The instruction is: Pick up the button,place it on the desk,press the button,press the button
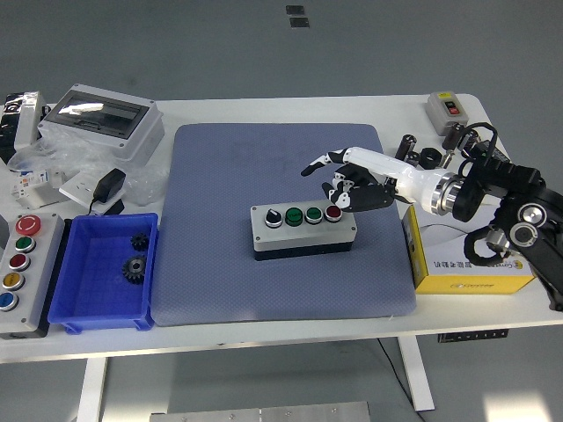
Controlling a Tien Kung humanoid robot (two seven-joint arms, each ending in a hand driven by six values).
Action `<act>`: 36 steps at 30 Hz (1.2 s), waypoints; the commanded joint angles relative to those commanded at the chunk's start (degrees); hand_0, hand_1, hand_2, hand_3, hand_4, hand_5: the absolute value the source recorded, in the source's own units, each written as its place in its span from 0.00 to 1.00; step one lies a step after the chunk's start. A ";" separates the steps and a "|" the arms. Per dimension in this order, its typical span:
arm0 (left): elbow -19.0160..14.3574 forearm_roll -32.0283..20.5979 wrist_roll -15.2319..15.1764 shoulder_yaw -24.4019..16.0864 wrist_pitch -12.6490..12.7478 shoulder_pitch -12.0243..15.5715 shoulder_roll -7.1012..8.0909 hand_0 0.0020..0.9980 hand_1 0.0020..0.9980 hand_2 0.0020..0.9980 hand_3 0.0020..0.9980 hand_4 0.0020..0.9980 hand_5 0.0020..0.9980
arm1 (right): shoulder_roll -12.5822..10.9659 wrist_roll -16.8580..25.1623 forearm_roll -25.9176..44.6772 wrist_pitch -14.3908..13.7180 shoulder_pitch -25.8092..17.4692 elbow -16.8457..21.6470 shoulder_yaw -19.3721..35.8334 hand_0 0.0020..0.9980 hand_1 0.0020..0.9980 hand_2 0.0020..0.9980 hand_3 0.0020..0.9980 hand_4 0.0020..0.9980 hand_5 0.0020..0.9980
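Note:
A grey button box point(303, 232) lies in the middle of the blue-grey mat point(264, 167). Its top carries a black selector knob point(274, 216), two green buttons point(303, 214) and a red button point(333, 211). My right hand point(341, 186) hovers just above and behind the box's right end, touching nothing. One finger point(313, 166) points out to the left while the others are curled over the red button. The hand holds nothing. My left arm is out of view.
A blue bin point(79, 299) with two gears stands at the mat's left, with a larger button panel point(21, 262) beside it. A yellow box point(471, 259) sits under my right forearm. Black cylinders point(420, 156), a small switch box point(446, 107) and a grey enclosure point(101, 119) stand at the back.

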 joint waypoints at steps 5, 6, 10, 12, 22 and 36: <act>0.00 -0.34 -0.12 0.17 0.06 0.27 -0.29 0.61 0.51 0.52 0.59 0.60 0.21 | 6.35 8.26 -6.11 -11.69 -6.57 -5.14 0.79 0.00 0.11 0.23 0.75 0.27 0.08; 0.00 -0.33 -0.15 0.14 0.08 0.31 -0.32 0.61 0.51 0.52 0.59 0.60 0.21 | 7.20 9.49 -5.86 -13.41 -7.50 -5.69 1.09 0.00 0.11 0.23 0.75 0.27 0.08; 0.00 -0.13 -0.26 -0.19 0.16 0.58 -0.48 0.61 0.51 0.52 0.59 0.60 0.21 | 9.75 16.10 -1.70 -22.18 -11.82 -5.48 3.21 0.00 0.17 0.34 0.76 0.53 0.21; 0.00 0.16 -0.34 -0.51 0.18 0.61 -0.51 0.61 0.51 0.52 0.59 0.60 0.21 | 9.76 19.86 0.94 -26.77 -12.93 -4.89 4.84 0.00 0.17 0.34 0.76 0.53 0.21; 0.00 0.10 -0.50 -0.78 0.16 0.38 -0.46 0.61 0.51 0.52 0.59 0.61 0.21 | 9.44 33.51 7.29 -39.44 -14.07 -5.65 8.85 0.84 0.86 0.86 0.90 0.92 0.63; 0.00 -0.54 -0.08 -1.00 0.28 0.41 -0.22 0.61 0.51 0.52 0.59 0.61 0.20 | 10.86 36.97 8.41 -40.59 -14.35 -13.48 7.80 0.88 0.87 0.86 0.86 1.00 1.00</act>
